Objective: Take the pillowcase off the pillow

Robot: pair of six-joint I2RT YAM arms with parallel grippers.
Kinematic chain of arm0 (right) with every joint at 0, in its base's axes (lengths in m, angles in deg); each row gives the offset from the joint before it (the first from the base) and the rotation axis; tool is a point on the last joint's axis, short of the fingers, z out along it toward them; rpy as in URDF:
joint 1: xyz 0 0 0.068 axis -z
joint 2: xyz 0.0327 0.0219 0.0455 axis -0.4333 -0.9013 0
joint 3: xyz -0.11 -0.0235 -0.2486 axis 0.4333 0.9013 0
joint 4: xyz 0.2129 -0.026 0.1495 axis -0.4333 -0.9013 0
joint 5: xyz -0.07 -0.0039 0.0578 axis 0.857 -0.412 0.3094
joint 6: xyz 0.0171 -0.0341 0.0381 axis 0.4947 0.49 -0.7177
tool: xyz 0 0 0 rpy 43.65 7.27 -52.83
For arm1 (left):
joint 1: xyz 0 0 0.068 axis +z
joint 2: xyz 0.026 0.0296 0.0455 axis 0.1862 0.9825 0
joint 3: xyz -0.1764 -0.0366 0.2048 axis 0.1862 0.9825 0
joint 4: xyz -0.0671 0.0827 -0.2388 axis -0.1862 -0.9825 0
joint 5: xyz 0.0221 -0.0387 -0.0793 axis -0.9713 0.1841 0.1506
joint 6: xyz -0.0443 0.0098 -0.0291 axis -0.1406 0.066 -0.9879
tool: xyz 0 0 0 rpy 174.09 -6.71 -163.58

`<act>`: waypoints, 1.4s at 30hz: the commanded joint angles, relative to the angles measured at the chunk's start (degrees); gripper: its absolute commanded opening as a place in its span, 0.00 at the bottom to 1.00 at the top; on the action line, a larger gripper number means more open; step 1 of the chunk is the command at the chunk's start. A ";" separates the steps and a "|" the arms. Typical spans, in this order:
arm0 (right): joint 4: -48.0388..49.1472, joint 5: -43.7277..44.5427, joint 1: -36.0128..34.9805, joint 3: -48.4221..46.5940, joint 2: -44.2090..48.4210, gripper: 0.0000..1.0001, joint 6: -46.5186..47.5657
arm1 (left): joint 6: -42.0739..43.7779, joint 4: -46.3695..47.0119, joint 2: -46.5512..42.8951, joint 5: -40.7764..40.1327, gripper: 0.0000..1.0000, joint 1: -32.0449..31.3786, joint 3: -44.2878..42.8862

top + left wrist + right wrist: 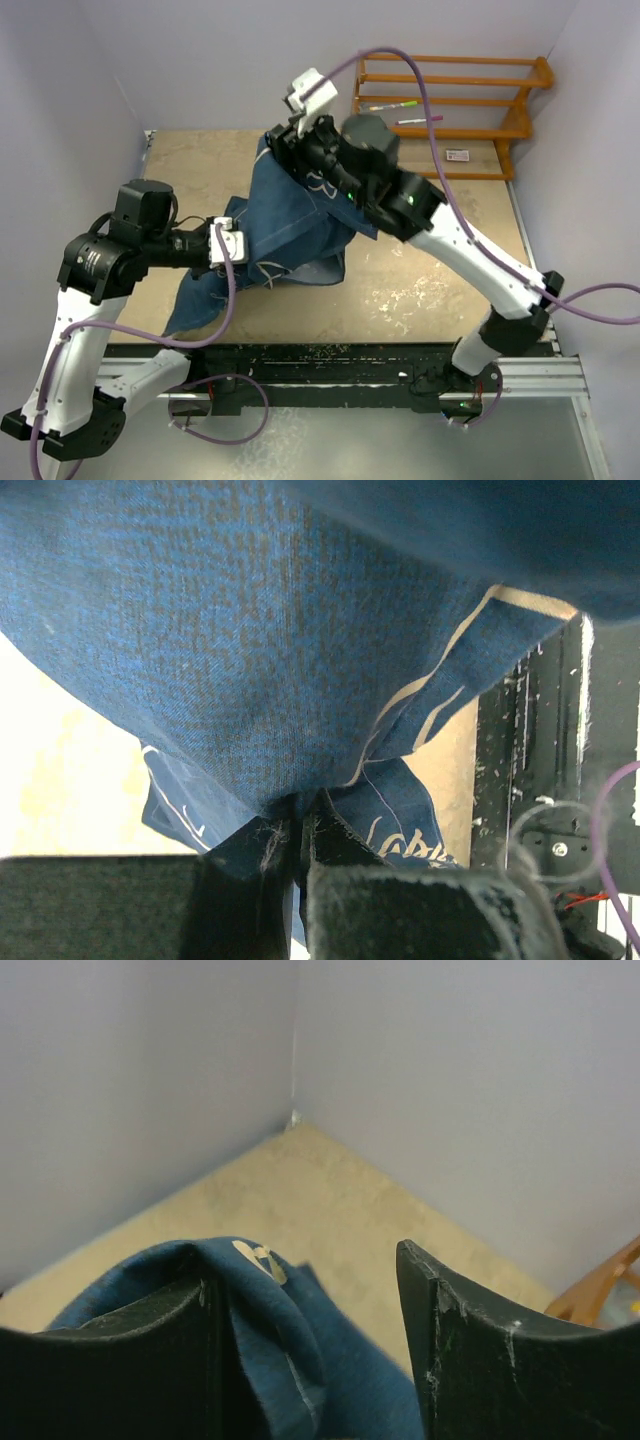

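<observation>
The dark blue pillowcase hangs bunched above the table between both arms, its lower corner trailing toward the near left. My left gripper is shut on a fold of the pillowcase, with the cloth pinched at the left gripper's tips. At the cloth's raised far end, my right gripper is open. In the right wrist view the pillowcase drapes over the left finger of the right gripper, while the other finger stands apart from it. The pillow is out of view.
A wooden rack with markers on it stands at the back right, a small card beside it. The tan table is walled at the back and both sides. A black rail runs along the near edge.
</observation>
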 commanded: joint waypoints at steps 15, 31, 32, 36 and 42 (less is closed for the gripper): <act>-43.34 -5.63 17.47 -14.79 -13.64 0.92 -25.85 | -12.87 15.79 -3.28 14.65 0.00 0.31 -4.56; -34.90 -9.90 24.60 12.32 14.55 1.00 -29.71 | -1.68 4.77 5.36 12.95 0.32 0.00 -2.74; -33.59 -8.65 24.61 16.70 16.01 1.00 -32.40 | -0.58 4.08 5.10 10.80 0.44 -0.68 0.96; -28.43 -8.19 24.64 29.55 18.95 1.00 -37.60 | -2.48 8.02 4.09 -4.48 0.66 -14.07 16.19; -25.55 -5.98 24.56 37.62 19.01 1.00 -40.52 | -0.37 9.49 6.83 -8.61 0.99 -20.53 29.86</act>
